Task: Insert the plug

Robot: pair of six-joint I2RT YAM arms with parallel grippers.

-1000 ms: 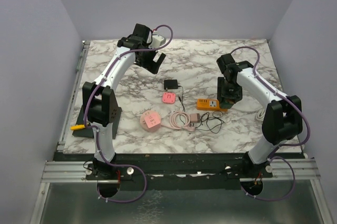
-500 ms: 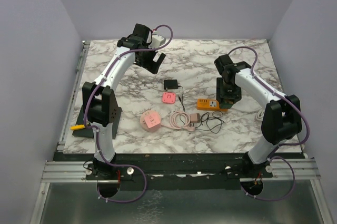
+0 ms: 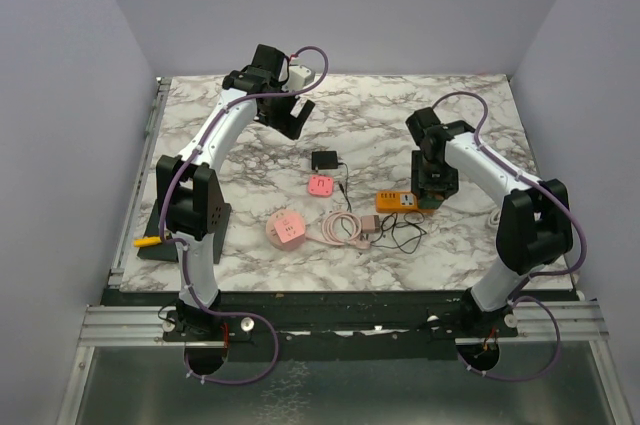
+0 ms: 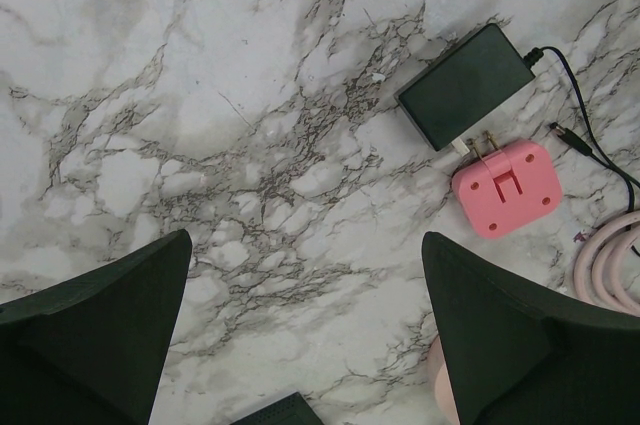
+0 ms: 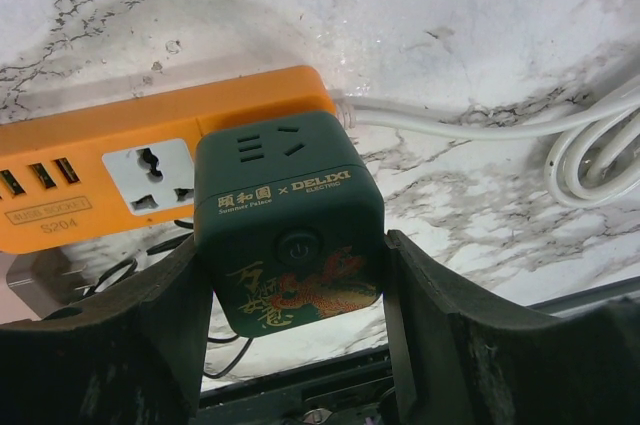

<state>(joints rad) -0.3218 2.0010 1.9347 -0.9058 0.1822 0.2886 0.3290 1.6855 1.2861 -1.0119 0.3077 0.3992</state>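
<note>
Right wrist view: cube plug (image 5: 288, 235) is clamped by right gripper (image 5: 293, 290) over orange strip (image 5: 100, 170), insertion seemingly unfinished; left gripper (image 4: 305, 245) is spread wide.

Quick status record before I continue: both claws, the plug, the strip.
left claw: open, empty, above the table
right claw: shut on green cube plug
green cube plug: at cord end of orange power strip; seating unclear
free socket: universal socket uncovered
nearby: black adapter, pink plug
</note>
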